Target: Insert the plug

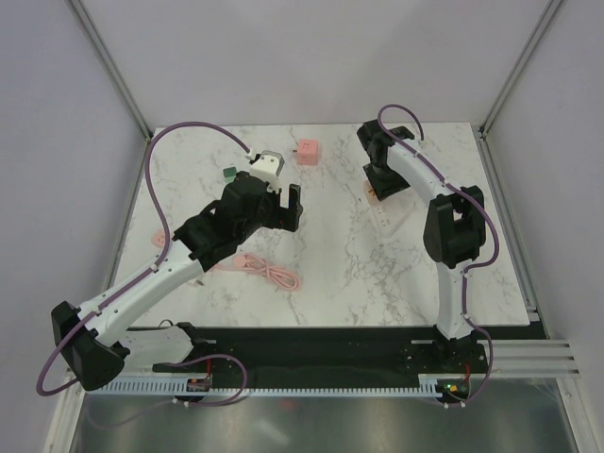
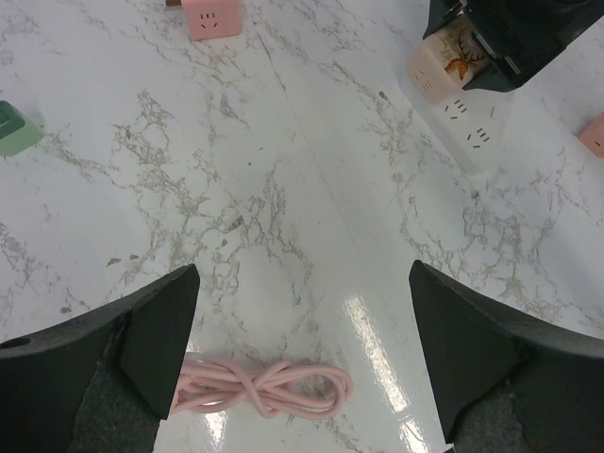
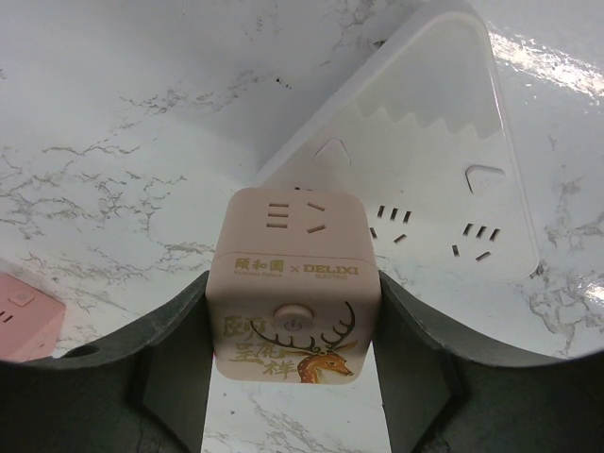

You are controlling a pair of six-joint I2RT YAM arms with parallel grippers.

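From above, the left gripper hovers over the middle of the marble table, near a coiled pink cable. The right gripper is down at the far right, and a pink cube socket sits well apart at the back. The left wrist view shows that gripper's jaws spread wide with nothing between them. Ahead, the right gripper carries a cube adapter at the end of a white power strip. In the right wrist view the jaws are closed part-way on the sides of the deer-printed adapter, which sits over the strip's near end. Whether its prongs are already in the slots is hidden. The step in hand looks like alignment and seating. The next move likely calls for squaring the adapter with a socket and pressing straight down without tilting.
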